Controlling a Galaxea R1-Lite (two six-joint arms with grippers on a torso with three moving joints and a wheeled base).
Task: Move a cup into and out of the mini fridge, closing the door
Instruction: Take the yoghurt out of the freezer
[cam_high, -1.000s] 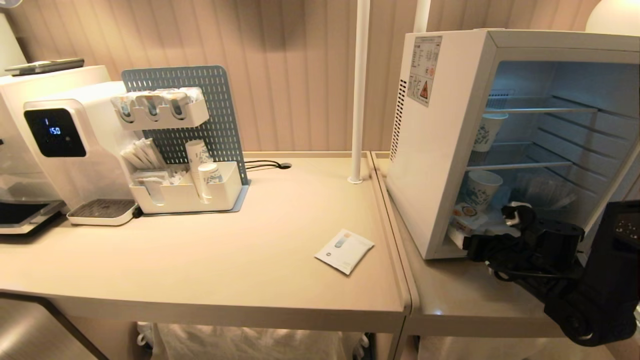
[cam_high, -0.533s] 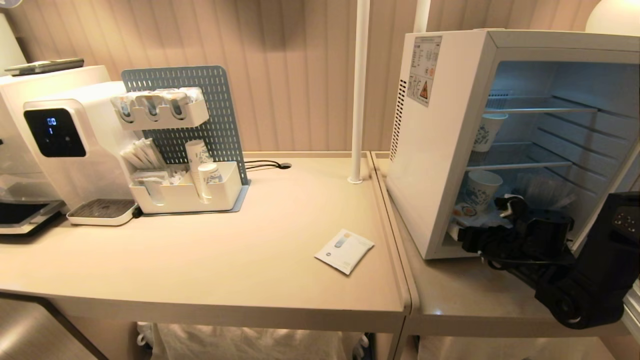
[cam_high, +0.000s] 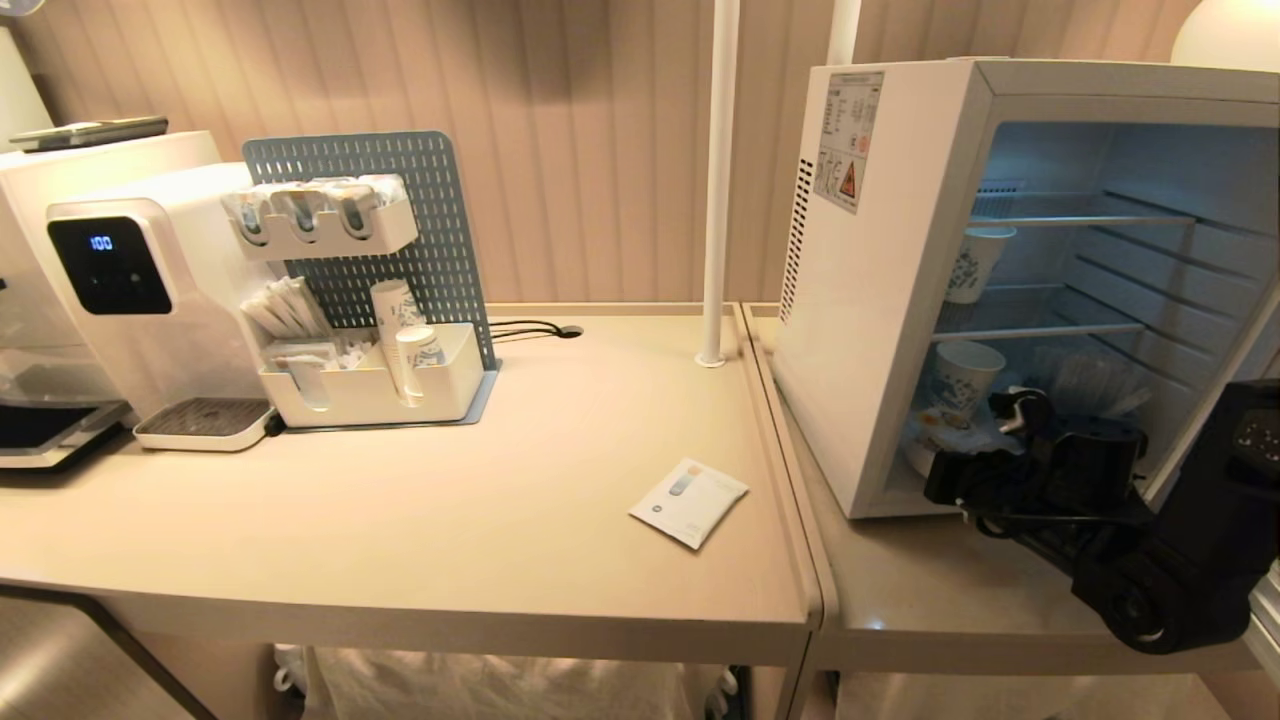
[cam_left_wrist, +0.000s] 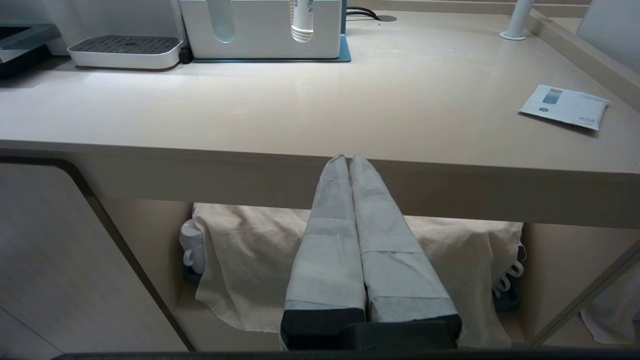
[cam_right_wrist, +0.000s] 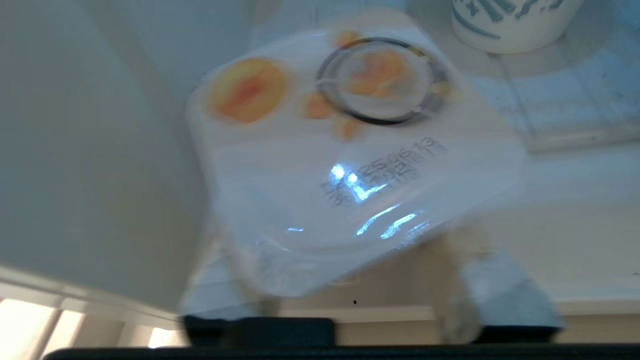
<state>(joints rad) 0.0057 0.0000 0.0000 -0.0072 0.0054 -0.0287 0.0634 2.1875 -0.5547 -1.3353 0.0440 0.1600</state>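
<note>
Right wrist view: closing the right tool (cam_right_wrist: 350, 300) from wide spread onto the tiny white plastic cup (cam_right_wrist: 350, 165) on the white mini fridge (cam_high: 880, 300) floor; probably gripping for removal.

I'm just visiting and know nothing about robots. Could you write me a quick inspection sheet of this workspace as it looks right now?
Surface: beige counter, bare in the middle.
Job's things: mini fridge stands open; its door is not seen. The cup, a small tub with orange marks on its lid, sits on the fridge floor by the left wall.
Clutter: flat white sachet on the counter; paper cups inside the fridge; organiser rack; drinks machine.
Grippers: right gripper reaches into the fridge bottom, fingers either side of the cup; grip not certain. Left gripper parked below the counter edge, shut.
Cables: black cable at the back of the counter.
Surroundings: ribbed wall, white pole.
</note>
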